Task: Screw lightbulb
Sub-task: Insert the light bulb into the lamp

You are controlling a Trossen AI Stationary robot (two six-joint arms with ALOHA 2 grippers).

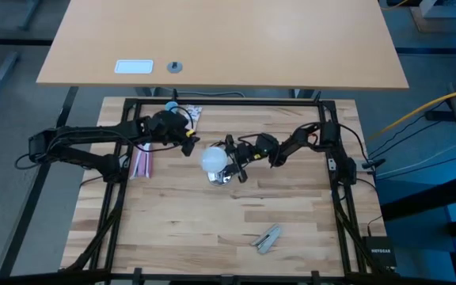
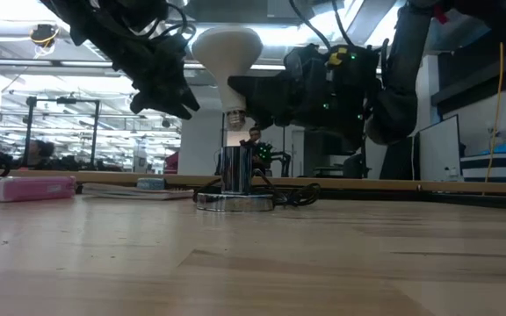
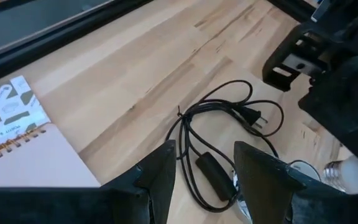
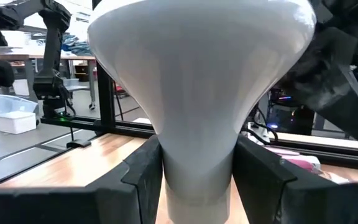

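The frosted-white lightbulb (image 2: 227,48) stands upright, globe up. Its greyish screw neck (image 2: 234,117) is just above a chrome socket (image 2: 233,168) on a shiny round base (image 2: 233,201) at the table's middle. My right gripper (image 1: 232,164) is shut on the bulb. It comes from the table's right. My left gripper (image 3: 204,155) is open and empty. It hovers just to the left of the bulb (image 1: 214,160), over a coiled black cord (image 3: 213,134). Whether the neck touches the socket, I cannot tell. My right gripper pinches the bulb's tapering neck (image 4: 197,155), below the globe, between its two fingers (image 4: 143,177). The fingers come about level from the table's right. The bulb stands upright in the hold, globe up and screw end down, above the socket.
The cord's plug (image 3: 253,115) lies on the wood behind the base. A pink case (image 1: 142,162) and a spiral notebook (image 3: 17,143) lie at the left. A grey clip-like thing (image 1: 266,238) lies toward the near edge. A black frame (image 1: 335,158) borders the table.
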